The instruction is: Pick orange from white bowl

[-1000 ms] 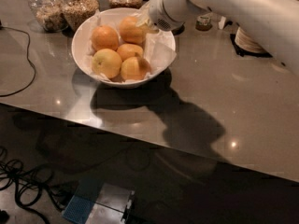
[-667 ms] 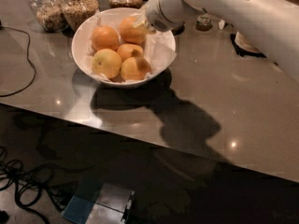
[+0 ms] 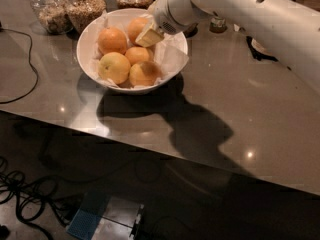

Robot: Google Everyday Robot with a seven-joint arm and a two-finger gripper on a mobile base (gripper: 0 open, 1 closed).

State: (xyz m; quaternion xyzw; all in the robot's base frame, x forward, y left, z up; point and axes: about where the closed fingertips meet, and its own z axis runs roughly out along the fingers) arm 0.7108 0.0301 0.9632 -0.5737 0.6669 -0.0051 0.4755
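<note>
The white bowl point(image 3: 90, 59), lined with crumpled white paper, stands on the grey table at the back left. It holds several oranges; one orange point(image 3: 112, 39) lies at the back left and another orange point(image 3: 144, 73) at the front right. My gripper point(image 3: 148, 36) reaches down from the white arm point(image 3: 250, 14) into the back right of the bowl. It sits just above the oranges, beside the back orange point(image 3: 136, 27), and its tip is plainly visible.
Three glass jars point(image 3: 86, 6) with grain stand right behind the bowl. A black cable point(image 3: 27, 81) runs over the table's left side. A small dark cap point(image 3: 217, 24) lies behind the arm. The table's front edge point(image 3: 150, 151) runs diagonally; cables and a box point(image 3: 107, 221) lie on the floor.
The gripper has opened wide at the back right of the bowl. The oranges have not moved.
</note>
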